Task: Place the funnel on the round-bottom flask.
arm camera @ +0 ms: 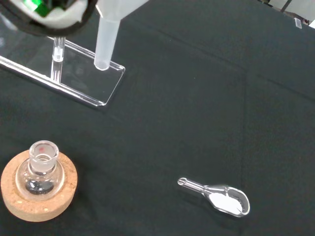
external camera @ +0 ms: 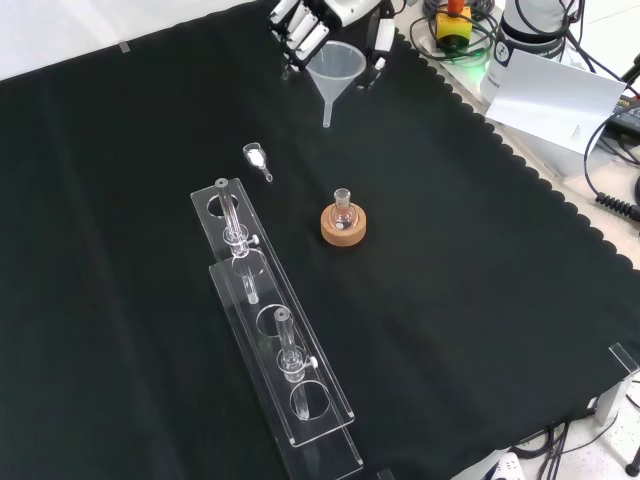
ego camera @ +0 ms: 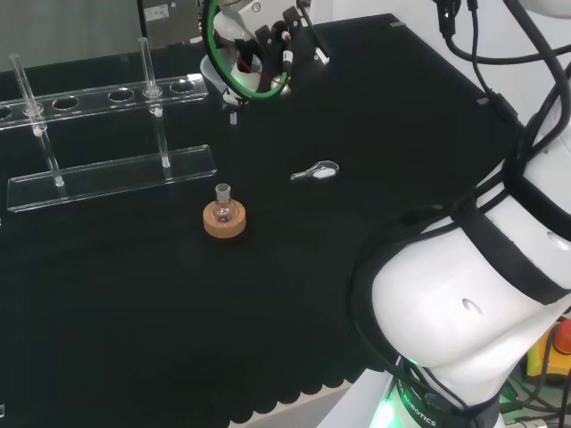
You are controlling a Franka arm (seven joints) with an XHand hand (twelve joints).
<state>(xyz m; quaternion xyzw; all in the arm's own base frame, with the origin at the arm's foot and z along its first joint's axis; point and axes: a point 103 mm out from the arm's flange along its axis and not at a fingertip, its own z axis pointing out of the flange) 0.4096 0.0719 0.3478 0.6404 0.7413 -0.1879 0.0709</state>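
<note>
Black-and-white hand [external camera: 325,25], top centre of front view, pinches translucent plastic funnel [external camera: 335,70]; small clear glass round-bottom flask [external camera: 343,209] on cork ring [external camera: 343,229] mid-frame, well apart

Flask [external camera: 343,203] on cork stand [external camera: 343,226], front view, rack [external camera: 270,330] to its left, scoop [external camera: 257,158] behind

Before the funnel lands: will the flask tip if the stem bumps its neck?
Probably not easily: the flask sits low in a wide cork ring, which should steady it. It looks small and nearly empty, so likely light; a sideways knock might slide flask and ring across the cloth. Clear glass, likely fragile.
</note>
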